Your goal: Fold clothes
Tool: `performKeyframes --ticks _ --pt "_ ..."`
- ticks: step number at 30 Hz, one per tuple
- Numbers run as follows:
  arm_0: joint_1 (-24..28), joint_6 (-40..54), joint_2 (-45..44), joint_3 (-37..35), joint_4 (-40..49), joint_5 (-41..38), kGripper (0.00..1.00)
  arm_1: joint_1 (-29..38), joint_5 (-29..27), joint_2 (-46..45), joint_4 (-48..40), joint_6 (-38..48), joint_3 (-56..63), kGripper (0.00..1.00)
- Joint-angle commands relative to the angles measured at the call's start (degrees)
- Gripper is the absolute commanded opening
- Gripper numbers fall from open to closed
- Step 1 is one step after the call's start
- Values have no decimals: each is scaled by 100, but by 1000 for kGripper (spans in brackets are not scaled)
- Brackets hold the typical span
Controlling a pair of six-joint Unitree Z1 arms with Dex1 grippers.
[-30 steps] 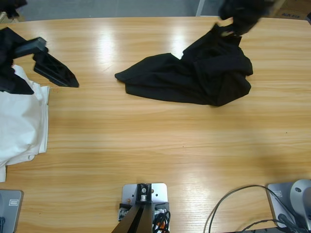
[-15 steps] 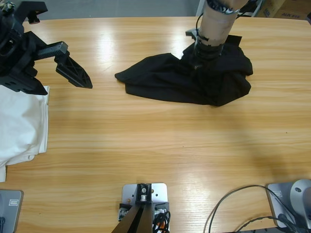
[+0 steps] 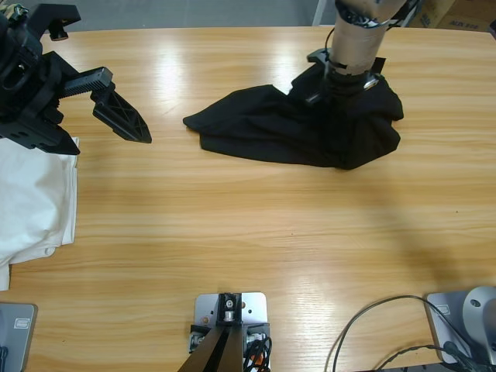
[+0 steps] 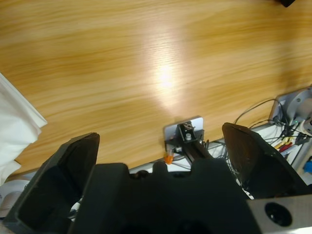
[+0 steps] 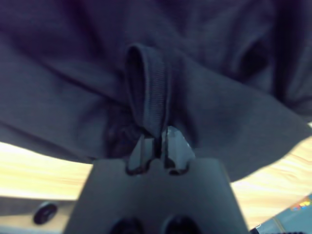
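The wooden worktop (image 3: 248,232) carries two garments; one crumpled black shirt (image 3: 294,128) lies at the far right, one white shirt (image 3: 31,194) at the left edge; the right gripper (image 5: 156,141) has its fingers closed on a black fold (only its wrist view shows this); the left gripper (image 3: 116,116) hangs spread open above bare wood.

A crumpled black polo (image 3: 302,128) lies on the far right part of the wooden bench (image 3: 256,232). The right arm comes down from the top onto its upper right part. At the left edge, the left claw (image 3: 116,116) hangs above bare wood, just beside a white shirt (image 3: 31,198).
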Motion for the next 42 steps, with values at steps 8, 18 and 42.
performKeyframes --ticks 8,18,42 --pt "-43 -128 224 71 -75 -108 1000 -1306 -928 -2542 587 837 2680 0" --pt "-69 -136 150 97 -66 -140 1000 -3029 -743 -2237 1111 1022 3385 0" --pt "-85 -339 85 -17 -102 -407 941 -1173 724 -360 -385 -1366 127 824"
